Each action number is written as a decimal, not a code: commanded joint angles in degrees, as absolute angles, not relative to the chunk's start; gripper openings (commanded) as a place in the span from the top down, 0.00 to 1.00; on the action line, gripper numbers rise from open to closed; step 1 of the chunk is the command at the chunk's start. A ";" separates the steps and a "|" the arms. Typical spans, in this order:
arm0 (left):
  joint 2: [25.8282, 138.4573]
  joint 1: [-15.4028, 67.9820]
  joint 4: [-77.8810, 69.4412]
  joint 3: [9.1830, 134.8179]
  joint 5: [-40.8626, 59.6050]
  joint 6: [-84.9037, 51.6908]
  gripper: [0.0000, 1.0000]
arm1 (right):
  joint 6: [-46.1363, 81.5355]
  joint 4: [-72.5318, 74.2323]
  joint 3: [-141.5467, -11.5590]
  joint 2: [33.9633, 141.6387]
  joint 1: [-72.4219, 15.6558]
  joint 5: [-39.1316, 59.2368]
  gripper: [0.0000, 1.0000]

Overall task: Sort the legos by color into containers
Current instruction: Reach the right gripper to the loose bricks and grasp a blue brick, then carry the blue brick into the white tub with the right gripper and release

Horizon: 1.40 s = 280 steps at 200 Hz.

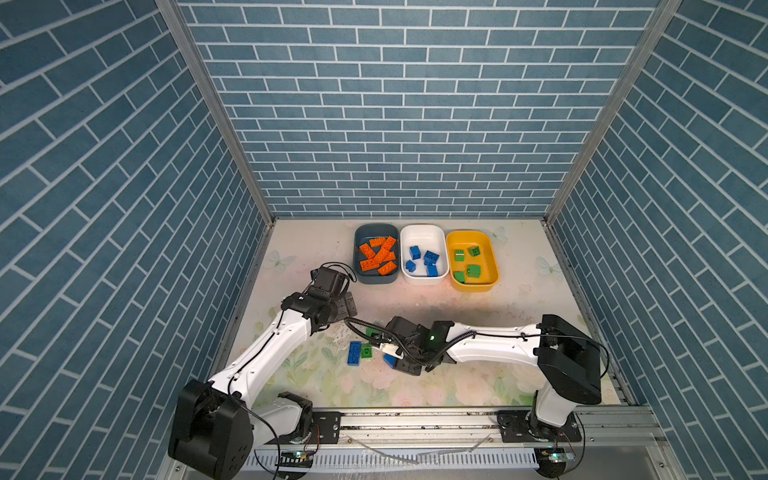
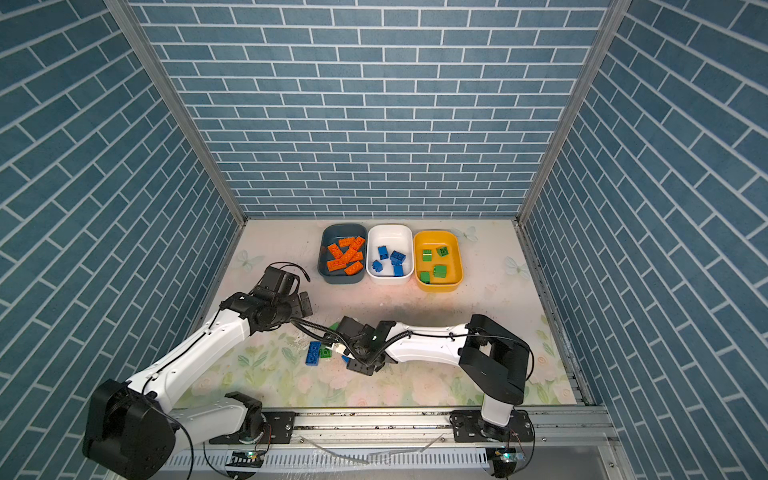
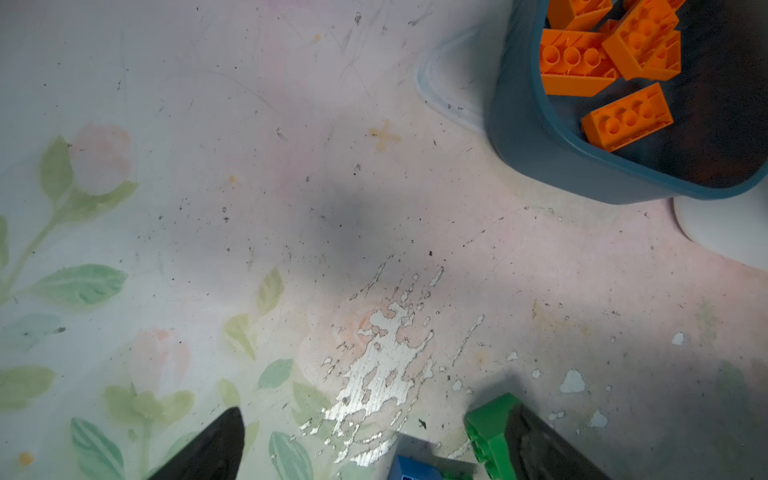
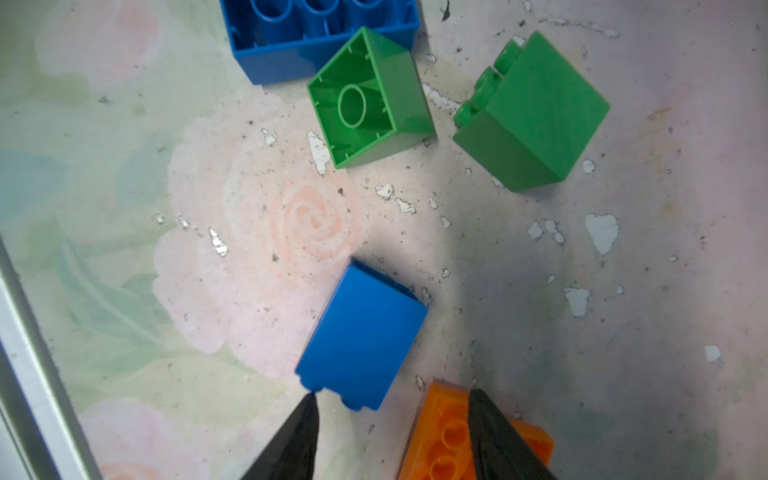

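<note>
Left fingers wide apart; green block beside one tip's inner edge, so sweep could knock it. Right fingers partly apart, clamping nothing; blue block at one tip, orange brick under other: closing may catch both. Top views hide orange brick; only they show yellow tub, well beyond fingers.

Found left arm reaching forward over left side of desk, left jaws spread wide, clamping nothing. Found right arm stretched across to desk centre, wrist pitched down, right jaws low, parted, clamping nothing.
</note>
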<state>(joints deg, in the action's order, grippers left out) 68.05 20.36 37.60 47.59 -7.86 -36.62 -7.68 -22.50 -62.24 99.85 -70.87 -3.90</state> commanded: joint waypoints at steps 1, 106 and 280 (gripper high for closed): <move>67.48 19.95 37.93 46.33 -7.96 -37.07 0.01 | -6.25 -20.22 -62.80 101.19 -70.58 0.20 0.37; 67.59 19.95 37.13 44.50 -7.11 -37.51 0.01 | 0.67 -16.13 -64.41 106.62 -70.58 -1.92 0.24; 69.99 24.64 33.36 45.72 -0.70 -37.57 0.01 | -2.24 0.63 -56.51 87.73 -48.01 6.76 0.74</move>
